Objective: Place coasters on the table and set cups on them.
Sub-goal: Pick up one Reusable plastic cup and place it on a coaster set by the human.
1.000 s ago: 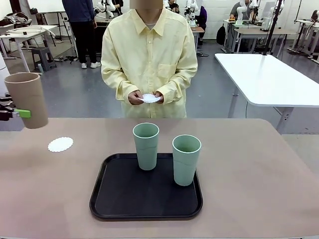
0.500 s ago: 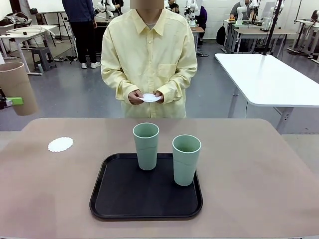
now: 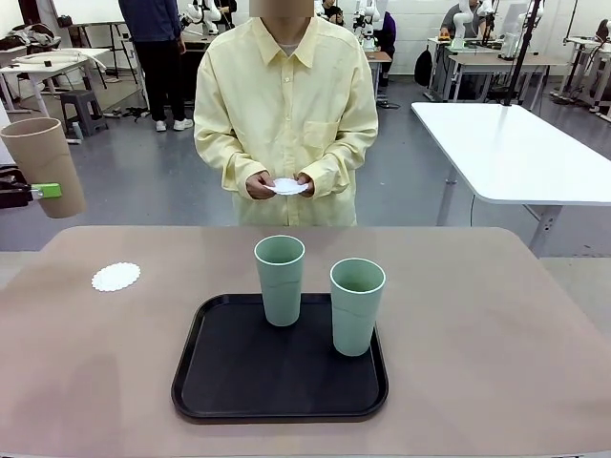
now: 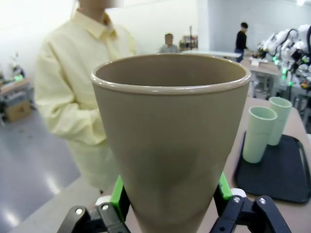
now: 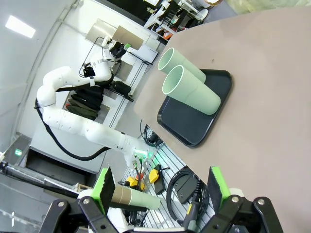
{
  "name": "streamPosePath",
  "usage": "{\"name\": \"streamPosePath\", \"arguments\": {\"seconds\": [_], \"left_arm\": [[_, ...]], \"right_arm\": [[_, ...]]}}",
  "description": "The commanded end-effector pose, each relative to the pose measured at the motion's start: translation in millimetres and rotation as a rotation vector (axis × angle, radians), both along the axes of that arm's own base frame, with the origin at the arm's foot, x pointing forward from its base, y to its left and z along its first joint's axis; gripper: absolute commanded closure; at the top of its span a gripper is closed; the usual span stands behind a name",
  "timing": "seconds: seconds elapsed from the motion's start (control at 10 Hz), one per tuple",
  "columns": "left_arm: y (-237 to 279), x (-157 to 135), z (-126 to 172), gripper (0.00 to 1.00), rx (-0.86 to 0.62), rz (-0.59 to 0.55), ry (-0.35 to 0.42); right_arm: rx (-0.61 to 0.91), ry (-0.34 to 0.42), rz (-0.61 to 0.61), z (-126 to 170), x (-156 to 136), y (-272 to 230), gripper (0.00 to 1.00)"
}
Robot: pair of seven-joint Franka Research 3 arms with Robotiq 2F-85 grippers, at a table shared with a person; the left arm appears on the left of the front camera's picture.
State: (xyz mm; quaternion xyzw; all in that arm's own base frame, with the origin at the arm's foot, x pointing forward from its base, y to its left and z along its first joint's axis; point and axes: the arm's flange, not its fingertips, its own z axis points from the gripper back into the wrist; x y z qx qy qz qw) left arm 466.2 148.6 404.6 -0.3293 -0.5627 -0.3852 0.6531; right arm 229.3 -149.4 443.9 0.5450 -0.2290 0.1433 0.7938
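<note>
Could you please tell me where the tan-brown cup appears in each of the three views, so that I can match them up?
Front view: the tan-brown cup is at the far left edge, raised, held in the left gripper.
Left wrist view: it stands close up in the centre.
Right wrist view: it is small and far off, near the top, left of centre.
Shared landmark: the black tray carrying two mint green cups.

Left end effector (image 4: 171,191) gripping a cup, right end effector (image 5: 160,189) splayed

right pincer (image 5: 160,190): spread (fully wide) | mint cups (image 5: 193,93): two, standing on black tray (image 5: 192,130)
</note>
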Motion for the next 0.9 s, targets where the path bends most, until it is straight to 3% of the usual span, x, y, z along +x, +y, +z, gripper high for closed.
{"name": "streamPosePath", "arguments": {"seconds": [0.0, 0.5, 0.8], "left_arm": [[8.3, 0.0, 1.1, 0.17, 0.003, 0.014, -0.003], [6.7, -1.4, -1.9, 0.17, -0.001, 0.014, 0.004], [-8.7, 21.2, -45.8, 0.17, -0.019, -0.050, 0.011]], "right_arm": [[0.013, -0.016, 0.000, 1.1, 0.1, -0.9, 0.00], [0.013, -0.016, 0.000, 1.1, 0.1, -0.9, 0.00], [0.013, -0.016, 0.000, 1.1, 0.1, -0.9, 0.00]]}}
